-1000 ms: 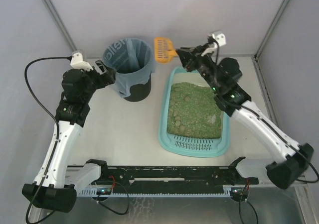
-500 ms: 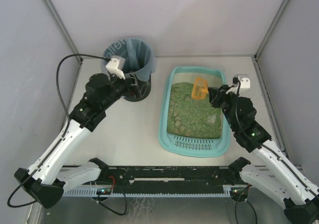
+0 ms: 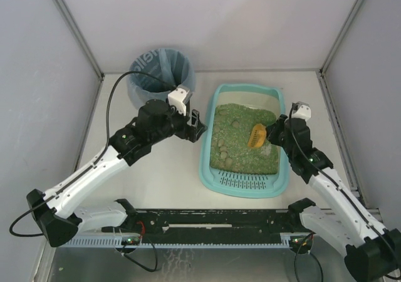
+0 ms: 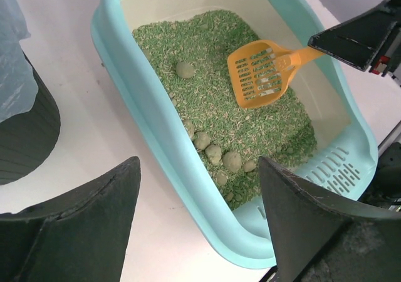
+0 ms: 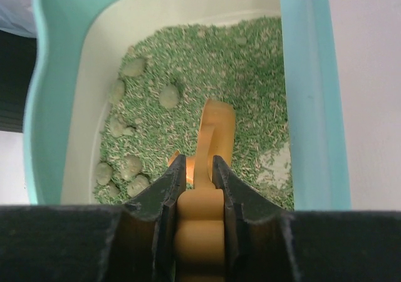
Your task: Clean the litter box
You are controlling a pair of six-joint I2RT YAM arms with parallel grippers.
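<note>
The litter box lies on the table to the right of the middle, with its grille at the near end. The green litter fills most of it. The black bin with the blue bag stands behind and to the left of it.

The right fingers are over the right side of the box, clamped on the handle of the orange scoop. The right wrist view shows this grip well: the handle sits tight between the two fingers. The same view also shows a bare pale patch of floor by the right wall. From above the grip is hard to read.

The left fingers stand wide apart with nothing between them. They hang over the table just beside the left rim of the box. Only the left wrist view shows the slotted head of the scoop clearly. It is tilted and it seems to touch the litter, but I cannot be sure. This view also shows several round clumps along the left wall, and one alone further back
</note>
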